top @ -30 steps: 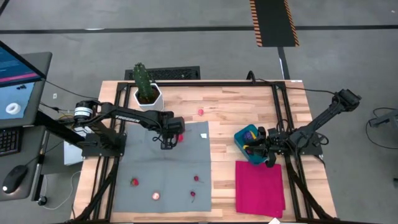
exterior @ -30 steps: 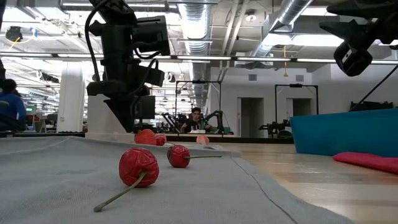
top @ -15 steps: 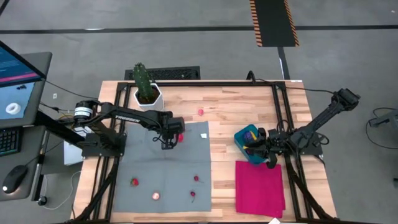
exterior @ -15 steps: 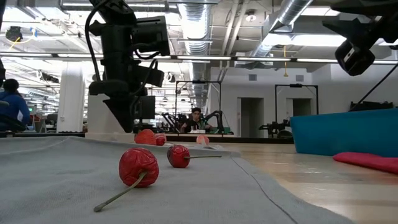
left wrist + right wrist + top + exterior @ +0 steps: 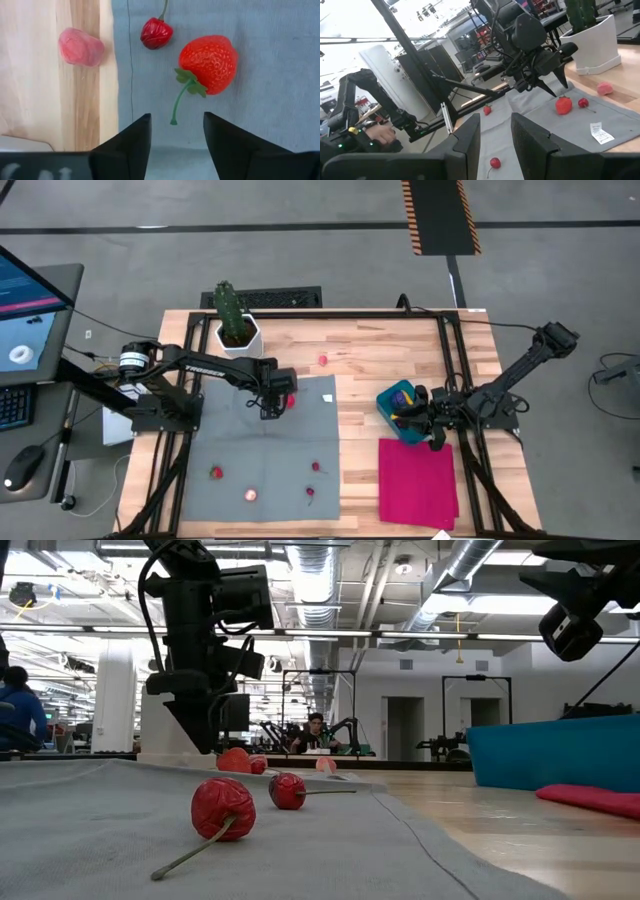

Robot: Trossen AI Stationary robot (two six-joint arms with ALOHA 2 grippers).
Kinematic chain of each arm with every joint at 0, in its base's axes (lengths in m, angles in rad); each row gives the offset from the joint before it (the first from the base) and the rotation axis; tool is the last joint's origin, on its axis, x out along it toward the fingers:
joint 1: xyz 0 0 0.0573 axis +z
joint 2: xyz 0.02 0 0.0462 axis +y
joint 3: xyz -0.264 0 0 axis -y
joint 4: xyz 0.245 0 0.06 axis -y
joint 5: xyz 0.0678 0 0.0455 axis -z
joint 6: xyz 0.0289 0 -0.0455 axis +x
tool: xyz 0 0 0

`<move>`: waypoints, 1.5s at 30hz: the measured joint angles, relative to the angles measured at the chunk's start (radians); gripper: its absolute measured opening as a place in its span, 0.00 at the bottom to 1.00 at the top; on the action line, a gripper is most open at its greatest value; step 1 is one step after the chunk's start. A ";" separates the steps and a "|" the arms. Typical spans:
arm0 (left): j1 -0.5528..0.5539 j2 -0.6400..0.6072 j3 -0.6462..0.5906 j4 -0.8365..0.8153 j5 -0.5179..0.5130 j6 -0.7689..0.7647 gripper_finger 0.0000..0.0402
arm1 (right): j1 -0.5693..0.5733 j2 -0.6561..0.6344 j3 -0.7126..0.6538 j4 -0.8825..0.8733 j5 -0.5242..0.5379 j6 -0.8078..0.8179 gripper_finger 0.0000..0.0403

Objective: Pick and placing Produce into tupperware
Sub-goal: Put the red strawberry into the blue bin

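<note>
My left gripper (image 5: 270,410) (image 5: 176,122) stands open, pointing down over the grey cloth (image 5: 265,450). Just past its fingertips a red strawberry (image 5: 209,64) (image 5: 290,401) lies on the cloth, and the end of its green stem lies below the gap between the fingers. A small red cherry (image 5: 156,33) lies beside the strawberry, and a pink piece (image 5: 81,46) (image 5: 323,360) lies on the bare wood. The teal tupperware (image 5: 398,408) stands at the right with produce in it. My right gripper (image 5: 432,425) (image 5: 495,145) waits open beside it, with nothing between its fingers.
More red produce (image 5: 215,473) (image 5: 250,495) (image 5: 312,480) lies on the near part of the grey cloth. A cactus in a white pot (image 5: 236,330) stands at the far left. A magenta cloth (image 5: 417,480) lies in front of the tub. A black frame rail (image 5: 450,380) runs along the table's right side.
My left gripper has opened above the grey cloth and kept its place beside the strawberry. The strawberry has not moved.
</note>
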 joint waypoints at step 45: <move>0.054 0.000 -0.065 0.101 0.072 0.022 0.05 | -0.001 0.000 0.000 -0.001 0.000 0.017 0.33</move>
